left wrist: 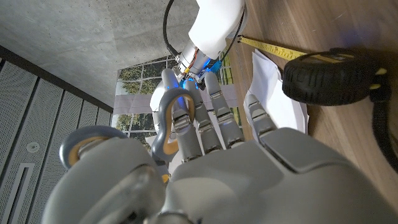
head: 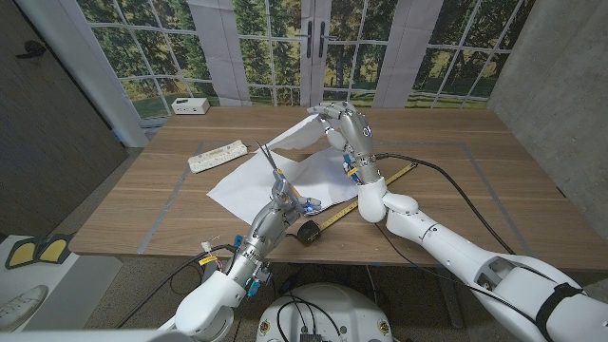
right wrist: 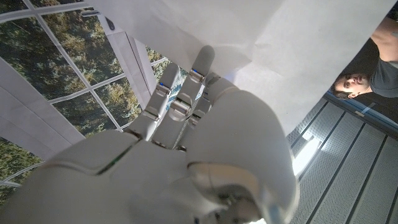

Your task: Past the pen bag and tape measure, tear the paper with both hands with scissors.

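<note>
A white paper sheet (head: 271,174) lies on the wooden table (head: 456,190), its far corner lifted. My right hand (head: 344,128) grips that raised corner; in the right wrist view the paper (right wrist: 267,43) hangs past my right hand's (right wrist: 186,143) fingers. My left hand (head: 285,201) holds grey scissors (head: 269,161) at the sheet's near part, blades pointing up and away. The scissor handles (left wrist: 166,118) loop over my left hand's (left wrist: 217,168) fingers. A black tape measure (head: 307,231) (left wrist: 329,74) sits at the paper's near edge, its yellow tape (head: 394,179) (left wrist: 273,47) running right under my right forearm.
A long white strip-shaped object (head: 217,155) lies left of the paper. A small white box (head: 190,104) stands at the far left edge. A black cable (head: 456,185) trails across the right of the table. A person (right wrist: 367,81) is visible beyond the paper in the right wrist view.
</note>
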`<state>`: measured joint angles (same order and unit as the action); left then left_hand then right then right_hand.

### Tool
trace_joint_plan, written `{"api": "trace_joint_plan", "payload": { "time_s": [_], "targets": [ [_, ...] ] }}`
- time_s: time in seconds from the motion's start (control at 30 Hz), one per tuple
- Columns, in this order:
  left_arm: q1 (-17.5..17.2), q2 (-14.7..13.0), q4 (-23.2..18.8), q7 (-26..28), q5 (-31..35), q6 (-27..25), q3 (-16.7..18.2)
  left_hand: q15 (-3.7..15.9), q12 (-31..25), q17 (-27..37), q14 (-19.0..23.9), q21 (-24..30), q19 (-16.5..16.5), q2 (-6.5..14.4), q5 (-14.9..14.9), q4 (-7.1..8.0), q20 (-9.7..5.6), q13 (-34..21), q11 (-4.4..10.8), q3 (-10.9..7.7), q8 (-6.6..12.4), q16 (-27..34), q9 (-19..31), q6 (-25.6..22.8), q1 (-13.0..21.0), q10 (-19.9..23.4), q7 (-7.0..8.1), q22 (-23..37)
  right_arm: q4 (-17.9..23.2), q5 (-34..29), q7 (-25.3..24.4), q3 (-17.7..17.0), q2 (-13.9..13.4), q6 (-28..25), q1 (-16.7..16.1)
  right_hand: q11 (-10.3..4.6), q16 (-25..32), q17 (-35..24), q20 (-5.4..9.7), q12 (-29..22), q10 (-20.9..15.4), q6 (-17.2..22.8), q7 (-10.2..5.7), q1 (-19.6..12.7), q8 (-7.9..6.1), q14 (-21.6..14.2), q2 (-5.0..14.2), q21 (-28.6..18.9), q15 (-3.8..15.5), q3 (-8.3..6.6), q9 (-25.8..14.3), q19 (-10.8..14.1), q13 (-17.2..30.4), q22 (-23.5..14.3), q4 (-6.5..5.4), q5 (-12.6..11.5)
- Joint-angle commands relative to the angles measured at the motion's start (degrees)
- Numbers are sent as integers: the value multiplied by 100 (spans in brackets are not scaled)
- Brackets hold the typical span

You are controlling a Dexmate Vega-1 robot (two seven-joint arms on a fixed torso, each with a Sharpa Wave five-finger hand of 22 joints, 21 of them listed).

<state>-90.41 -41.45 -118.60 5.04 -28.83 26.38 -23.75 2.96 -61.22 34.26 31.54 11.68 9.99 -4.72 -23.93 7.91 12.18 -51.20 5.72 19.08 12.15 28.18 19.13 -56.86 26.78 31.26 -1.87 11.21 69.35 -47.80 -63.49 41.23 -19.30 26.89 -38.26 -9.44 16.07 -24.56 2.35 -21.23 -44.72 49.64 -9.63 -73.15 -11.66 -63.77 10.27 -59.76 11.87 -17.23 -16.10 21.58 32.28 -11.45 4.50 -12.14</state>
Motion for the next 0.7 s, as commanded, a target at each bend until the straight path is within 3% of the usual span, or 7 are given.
{"api": "trace_joint_plan", "payload": {
  "time_s": [0.03,0.23,0.53,0.7],
  "targets": [
    [174,-15,58,-239,-271,-55,-108,251,-37,7,40,-8,-37,-14,5,17,4,-23,33,6,21,35,19,303,-58,62,-317,9,3,11,-51,59,-13,116,21,-48,16,-21,913,-40,-10,40,-19,-34,-9,-77,-8,-74,185,20,-22,-39,35,8,-12,-17],
    [271,-33,73,-315,-342,-106,-156,240,-41,9,41,-17,-72,-17,4,18,3,-9,41,7,25,39,26,299,-67,73,-314,9,-33,2,-51,-17,15,204,-10,-38,10,-34,916,-37,-23,52,-28,-33,-13,-82,-8,-123,185,29,-20,-74,32,12,-16,-19],
    [349,-66,91,-410,-439,-123,-195,241,-55,9,33,-13,-83,-13,5,22,3,-18,44,6,28,40,35,298,-82,65,-325,9,-198,-172,-51,-438,232,636,-182,-69,-2,-53,918,-31,-5,44,-35,-36,-8,-86,-10,-195,185,41,-16,-140,55,19,-18,-23],
    [407,-101,102,-503,-502,-169,-240,244,-55,11,31,-12,-91,-12,5,23,3,-10,38,6,28,43,35,295,-89,58,-319,9,-147,-99,-51,-425,207,576,-198,-67,-18,-58,918,-32,2,37,-49,-39,-6,-70,-12,-235,185,46,-14,-171,69,22,-18,-26]
  ]
}}
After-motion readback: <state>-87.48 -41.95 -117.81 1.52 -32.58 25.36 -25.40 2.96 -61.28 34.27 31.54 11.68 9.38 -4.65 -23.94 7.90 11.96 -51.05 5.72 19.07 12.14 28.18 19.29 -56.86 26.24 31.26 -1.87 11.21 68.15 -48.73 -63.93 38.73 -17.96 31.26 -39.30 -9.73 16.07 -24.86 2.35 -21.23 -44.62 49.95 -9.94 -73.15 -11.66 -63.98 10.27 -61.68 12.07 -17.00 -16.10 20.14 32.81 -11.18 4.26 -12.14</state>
